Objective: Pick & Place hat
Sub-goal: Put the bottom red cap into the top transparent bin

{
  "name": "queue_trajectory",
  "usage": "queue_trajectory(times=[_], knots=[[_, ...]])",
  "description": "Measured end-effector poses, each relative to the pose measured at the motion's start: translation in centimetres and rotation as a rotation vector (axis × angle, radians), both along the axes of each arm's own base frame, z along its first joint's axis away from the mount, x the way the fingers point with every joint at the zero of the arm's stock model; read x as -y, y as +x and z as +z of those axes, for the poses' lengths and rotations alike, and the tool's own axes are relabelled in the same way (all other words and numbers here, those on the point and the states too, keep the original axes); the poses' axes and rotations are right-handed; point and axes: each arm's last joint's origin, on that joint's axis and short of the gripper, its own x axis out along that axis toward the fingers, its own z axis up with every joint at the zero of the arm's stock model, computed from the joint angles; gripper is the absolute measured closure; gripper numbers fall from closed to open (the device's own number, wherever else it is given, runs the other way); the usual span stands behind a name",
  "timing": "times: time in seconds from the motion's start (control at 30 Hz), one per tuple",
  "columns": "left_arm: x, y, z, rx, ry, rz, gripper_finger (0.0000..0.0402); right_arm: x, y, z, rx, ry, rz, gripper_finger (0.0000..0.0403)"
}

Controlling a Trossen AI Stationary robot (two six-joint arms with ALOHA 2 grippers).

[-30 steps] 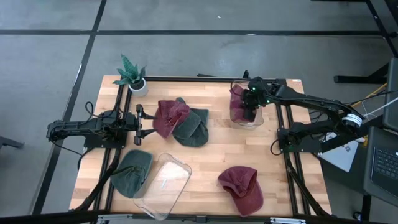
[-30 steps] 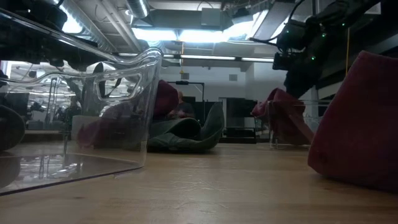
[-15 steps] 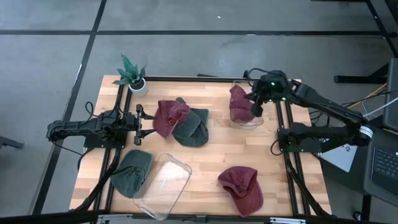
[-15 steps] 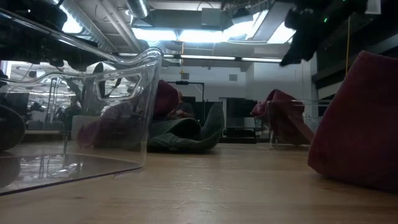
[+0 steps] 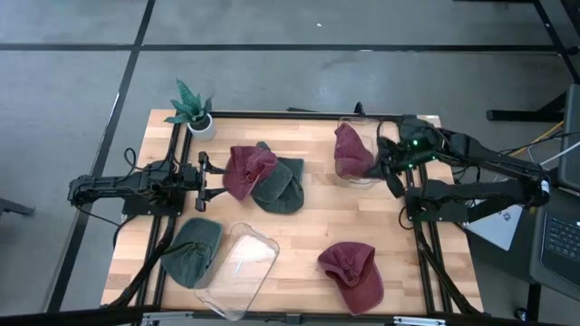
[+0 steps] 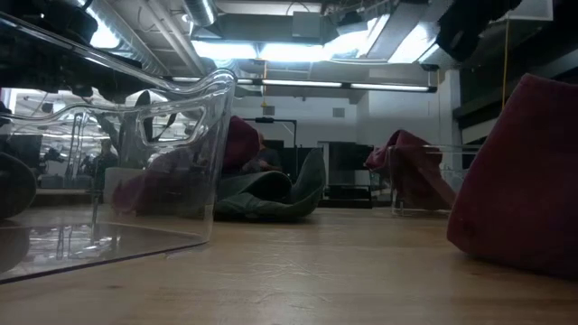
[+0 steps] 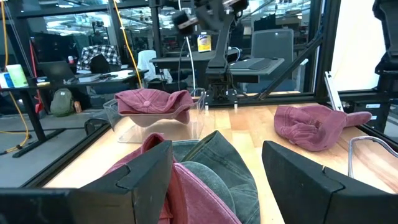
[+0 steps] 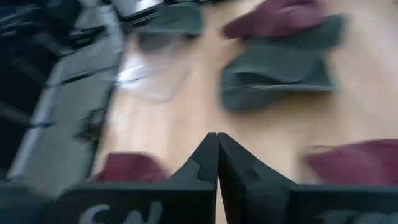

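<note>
Since a second ago the right gripper [image 5: 391, 178] has pulled out of the clear bin [image 5: 360, 174] toward the table's right edge, jaws pressed together and empty, leaving a maroon hat [image 5: 350, 150] draped over the bin's wall rather than settled inside. That hat could slide off if bumped, since much of it hangs on the rim. Across the table the left gripper [image 5: 212, 176] waits raised, jaws wide, just beside the maroon-and-green hat pile [image 5: 264, 178].
</note>
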Motion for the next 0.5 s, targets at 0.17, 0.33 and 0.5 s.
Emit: queue_trajectory(times=[0.17, 0.33, 0.5], knots=[[0.0, 0.0, 0.0, 0.0, 0.0, 0.0, 0.0156, -2.0, 0.2, 0.0, -0.012, 0.067, 0.131, 0.0395], [0.0, 0.0, 0.0, 0.0, 0.0, 0.0, 0.0156, -3.9, 0.2, 0.0, -0.04, 0.118, 0.226, 0.0388], [0.0, 0.0, 0.0, 0.0, 0.0, 0.0, 0.0156, -5.7, 0.3, -0.3, -0.095, 0.172, 0.305, 0.0388]])
